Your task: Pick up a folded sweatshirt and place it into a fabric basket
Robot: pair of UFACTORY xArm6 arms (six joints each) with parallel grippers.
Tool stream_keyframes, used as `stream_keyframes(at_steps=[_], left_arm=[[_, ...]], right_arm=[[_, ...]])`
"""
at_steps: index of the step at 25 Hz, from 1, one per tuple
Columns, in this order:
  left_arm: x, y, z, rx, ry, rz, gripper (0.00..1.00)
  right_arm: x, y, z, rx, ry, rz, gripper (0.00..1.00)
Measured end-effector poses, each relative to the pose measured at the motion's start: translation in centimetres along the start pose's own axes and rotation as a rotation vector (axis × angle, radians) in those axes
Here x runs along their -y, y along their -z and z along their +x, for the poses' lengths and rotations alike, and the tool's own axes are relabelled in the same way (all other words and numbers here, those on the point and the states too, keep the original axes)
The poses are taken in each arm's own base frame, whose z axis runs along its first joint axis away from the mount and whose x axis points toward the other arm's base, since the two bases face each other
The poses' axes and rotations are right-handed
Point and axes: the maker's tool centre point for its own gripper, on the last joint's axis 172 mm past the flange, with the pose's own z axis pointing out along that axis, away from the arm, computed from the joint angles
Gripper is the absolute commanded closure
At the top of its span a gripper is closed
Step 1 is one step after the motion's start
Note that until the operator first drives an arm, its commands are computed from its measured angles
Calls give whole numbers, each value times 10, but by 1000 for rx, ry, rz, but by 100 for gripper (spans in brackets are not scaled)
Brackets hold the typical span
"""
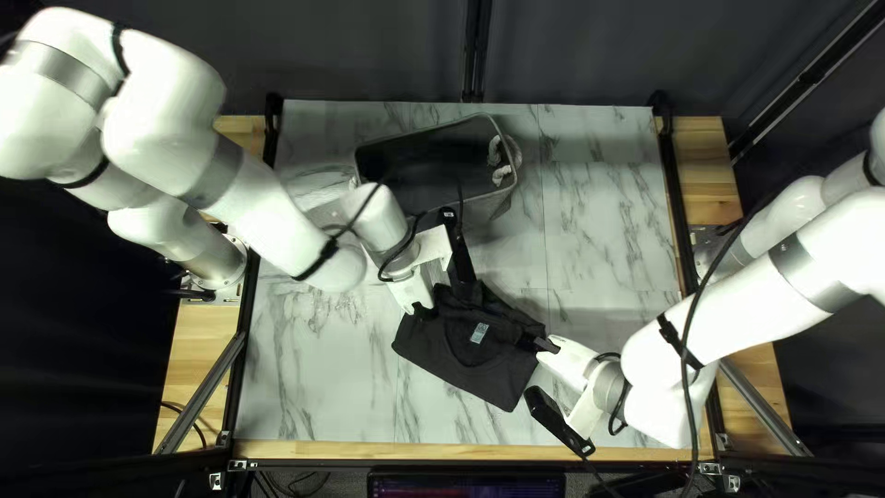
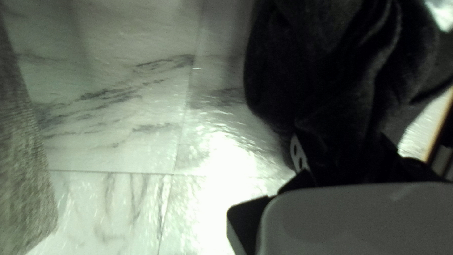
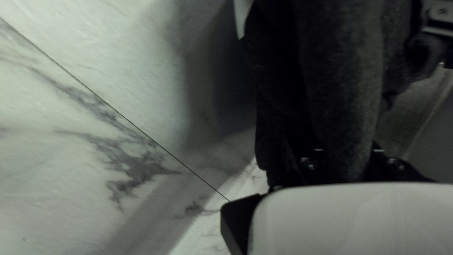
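Sweatshirt [image 1: 479, 369]: dark, folded, near the middle of the near half of the desk [image 1: 313, 397], seemingly raised off it, its pale collar tag [image 1: 479, 333] facing up
Left gripper [image 1: 424, 310]: at the sweatshirt's far left edge; its jaws stand a little apart, closed on bunched cloth with a finger on each side
Right gripper [image 1: 546, 345]: at the sweatshirt's right edge; its jaws also pinch a thick fold, parted by the cloth between them
Fabric basket [image 1: 489, 210]: grey, open at the top, on the far half of the desk, left of the middle; the sweatshirt is outside it, on its near side
Rope handle [image 1: 501, 159]: pale, at the basket's right end
Left arm [image 1: 277, 217]: reaches in from the desk's left, passing just beside the basket's near left corner
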Motion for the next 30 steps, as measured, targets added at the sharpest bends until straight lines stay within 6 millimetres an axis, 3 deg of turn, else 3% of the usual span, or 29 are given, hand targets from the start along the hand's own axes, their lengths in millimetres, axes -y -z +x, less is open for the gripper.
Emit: stream_keyframes(at_steps=[8, 16, 24, 30], left_arm=[[16, 51, 11, -13, -30, -6, 100], [73, 115, 16, -43, -50, -13, 100], [136, 158, 22, -67, -61, -22, 100], [190, 183, 29, -89, -64, -30, 100]], right_arm=[[-54, 21, -34, -18, 9, -43, 100], [-116, 14, -116, -2, 11, -48, 100], [-198, -25, -203, 46, 33, -14, 100], [-244, -73, -255, 54, 20, -4, 100]])
